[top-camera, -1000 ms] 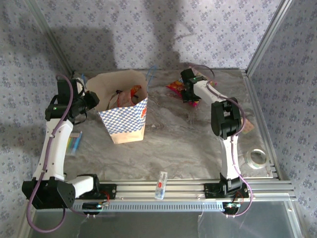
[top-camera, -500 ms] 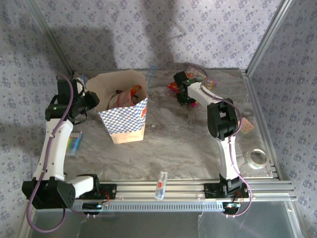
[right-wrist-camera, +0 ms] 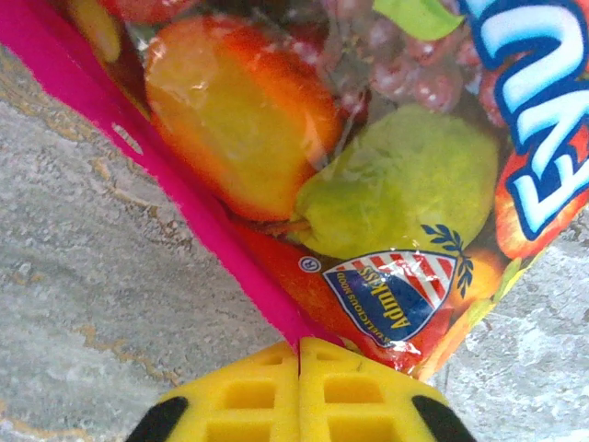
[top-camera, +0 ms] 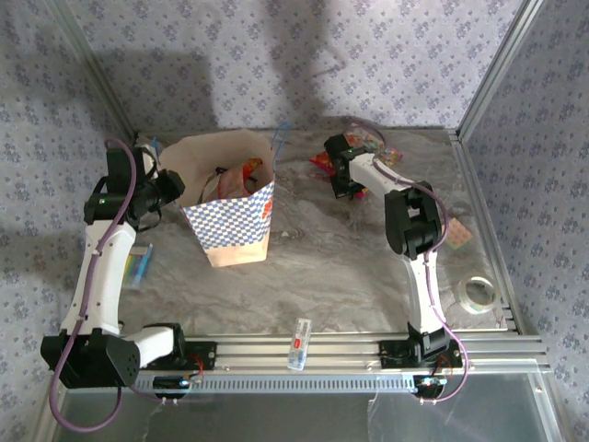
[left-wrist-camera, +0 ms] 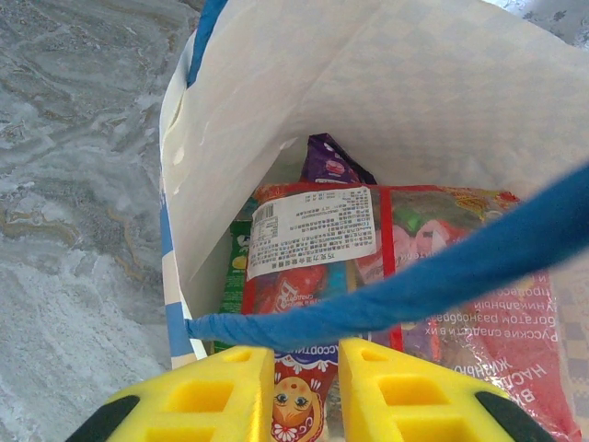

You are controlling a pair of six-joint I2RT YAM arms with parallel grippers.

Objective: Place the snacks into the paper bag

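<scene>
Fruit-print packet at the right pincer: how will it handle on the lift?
Probably floppy: the fruit-print packet is thin glossy film, and the right pincer is shut on just its pink edge, so it should droop. Likely light, being flat. The slick wrinkled surface might slip.

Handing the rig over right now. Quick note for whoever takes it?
Left pincer: at the paper bag rim, jaws slightly apart; grip unclear.
Right pincer: shut, apparently pinching the corner of the fruit-print packet, right of the bag.
Done: several packets sit inside the bag.
Left: bag the fruit-print one, the colourful packet at the back of the table, and the teal packet at its left edge.
</scene>
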